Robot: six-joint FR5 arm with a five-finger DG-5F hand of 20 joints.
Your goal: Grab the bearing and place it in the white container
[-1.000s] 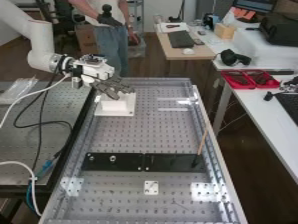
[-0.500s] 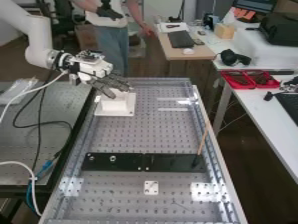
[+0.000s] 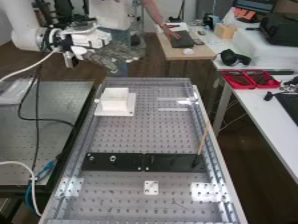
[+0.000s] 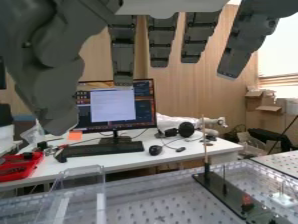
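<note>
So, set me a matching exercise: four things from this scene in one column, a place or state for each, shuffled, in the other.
Column one:
1. White container
2. Thin wooden rod
3. Hand
4. Red trays

Column two:
A. Standing on a black plate
B. Lying on the white desk
C. Sitting on a white base plate
D. Raised in the air, fingers extended

Right pairs: 1-C, 2-A, 3-D, 4-B

In the high view, your white arm (image 3: 24, 25) enters between ten and eleven o'clock. Its hand (image 3: 113, 54) is open in the air near eleven o'clock. In the wrist view, you see the fingers (image 4: 123, 52) straight, the thumb (image 4: 56, 87) well apart from them.
</note>
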